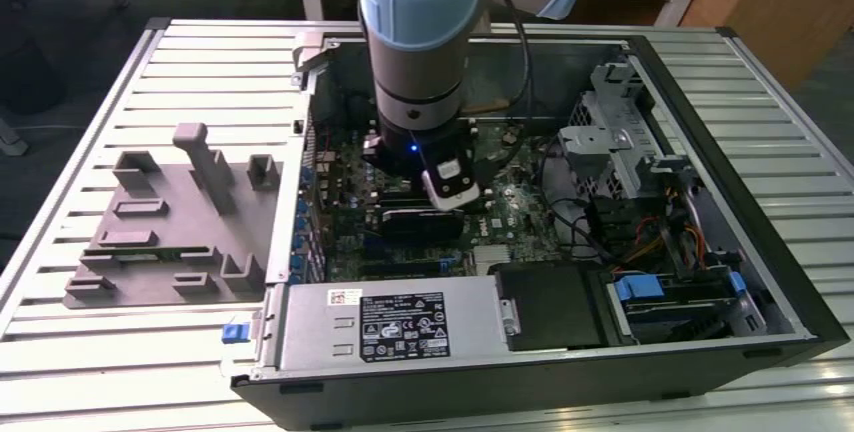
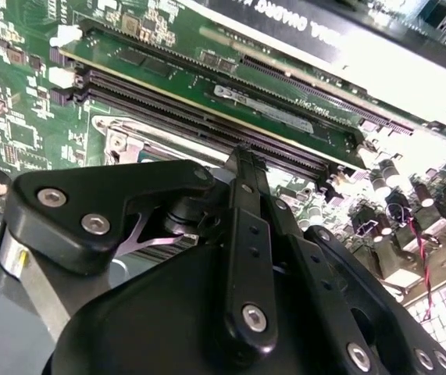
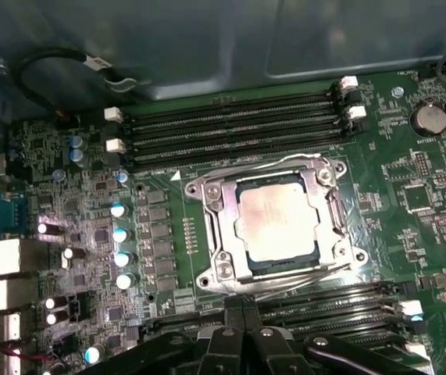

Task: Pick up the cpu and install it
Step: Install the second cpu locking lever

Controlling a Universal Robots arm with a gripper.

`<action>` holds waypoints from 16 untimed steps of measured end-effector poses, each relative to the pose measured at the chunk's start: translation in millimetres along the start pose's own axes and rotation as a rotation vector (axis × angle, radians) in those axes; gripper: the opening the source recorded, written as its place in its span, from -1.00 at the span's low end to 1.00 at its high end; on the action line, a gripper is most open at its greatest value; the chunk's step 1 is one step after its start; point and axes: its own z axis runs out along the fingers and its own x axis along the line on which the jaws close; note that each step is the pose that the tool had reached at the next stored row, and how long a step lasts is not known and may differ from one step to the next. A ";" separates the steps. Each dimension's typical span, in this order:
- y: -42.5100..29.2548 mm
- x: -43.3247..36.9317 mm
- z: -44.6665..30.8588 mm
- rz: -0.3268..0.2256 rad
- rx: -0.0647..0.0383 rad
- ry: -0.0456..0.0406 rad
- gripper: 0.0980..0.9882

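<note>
Inside an open PC case (image 1: 747, 282) on a slatted table (image 1: 80, 352), the arm (image 1: 416, 42) is lowered over the motherboard (image 1: 514, 167). On the exterior view's left of the case, a grey tray (image 1: 147, 242) is laid on the table. In the first wrist view, the cpu (image 3: 276, 217) is seen lying flat in the socket frame (image 3: 215, 223), its silver top facing up, with memory slots (image 3: 230, 125) on two opposite sides of the socket. The gripper (image 3: 244, 332) is seen just beside the socket, with nothing between its fingertips, which are drawn close together, almost touching. In the second wrist view, the black gripper linkage (image 2: 246, 297) is shown close above the board and a seated memory stick (image 2: 230, 82).
</note>
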 end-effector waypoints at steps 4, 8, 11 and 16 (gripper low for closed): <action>-0.5 1.5 1.2 0.000 -0.003 0.0004 -0.98; -1.1 3.2 2.6 0.000 -0.010 0.0016 -0.98; -1.6 4.6 3.8 0.000 -0.013 0.0021 -0.98; -2.6 7.6 5.6 -0.002 -0.028 0.0051 -0.98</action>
